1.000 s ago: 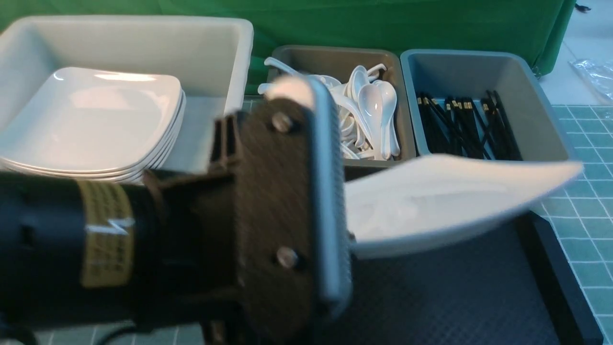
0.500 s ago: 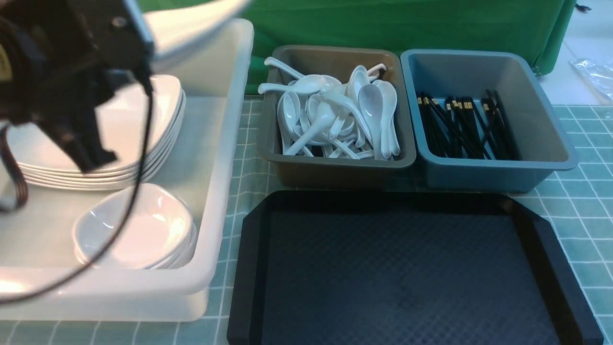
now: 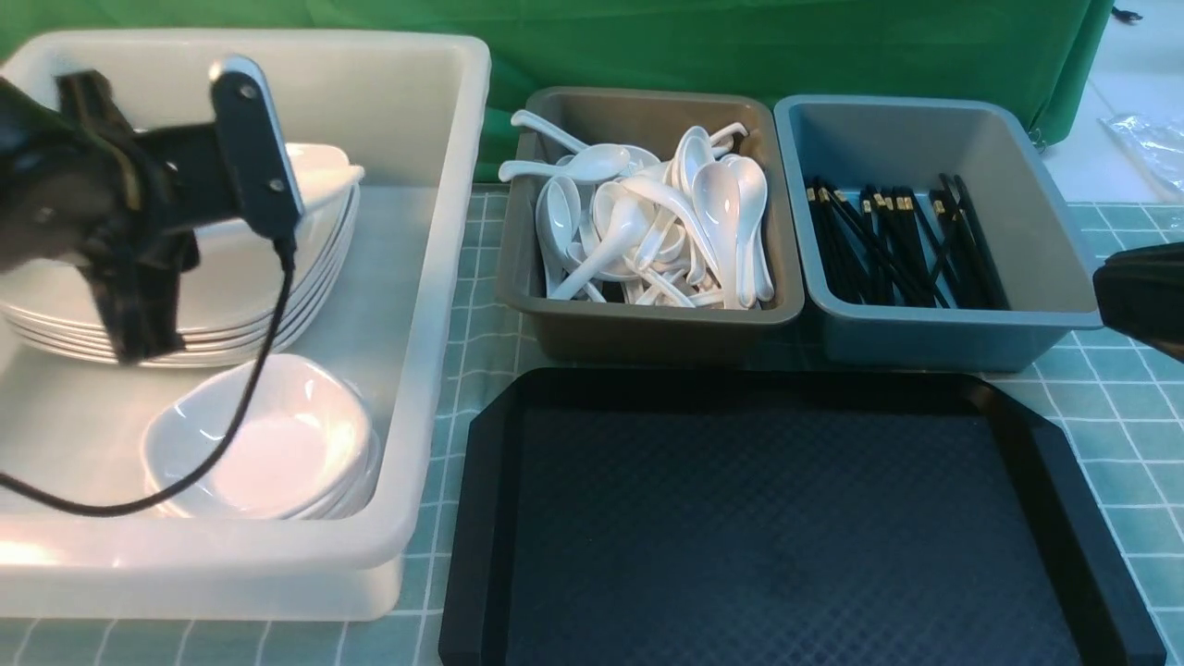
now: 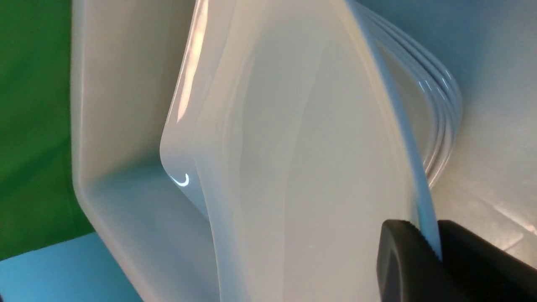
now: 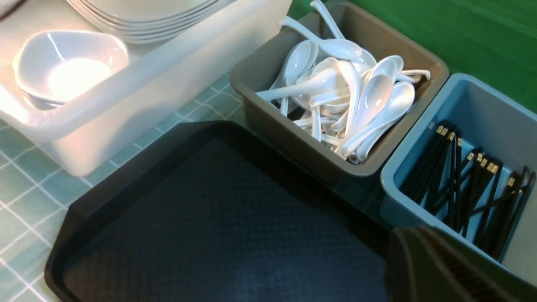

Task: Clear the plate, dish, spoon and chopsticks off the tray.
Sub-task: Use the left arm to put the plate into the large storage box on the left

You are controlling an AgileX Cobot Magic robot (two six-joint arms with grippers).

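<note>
Plate [image 4: 293,167] pinched in left jaws above stack [image 4: 444,105], half hidden by arm [image 3: 55,203], right jaws clenched, cropped.

- The plate [image 4: 293,147] in my left end effector [image 4: 434,251] is smooth, glossy white and looks ceramic.
- The tray [image 3: 777,518] is matt black plastic with a diamond texture.
- The tub [image 3: 435,277] left of the tray is smooth, slightly translucent white plastic.
- The spoons [image 3: 647,231] behind the tray are glossy white.

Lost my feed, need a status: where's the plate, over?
Left gripper shut on the plate, tilted over the plate stack in the white tub. Right gripper shut, empty. Tray bare, nothing in the way.
</note>
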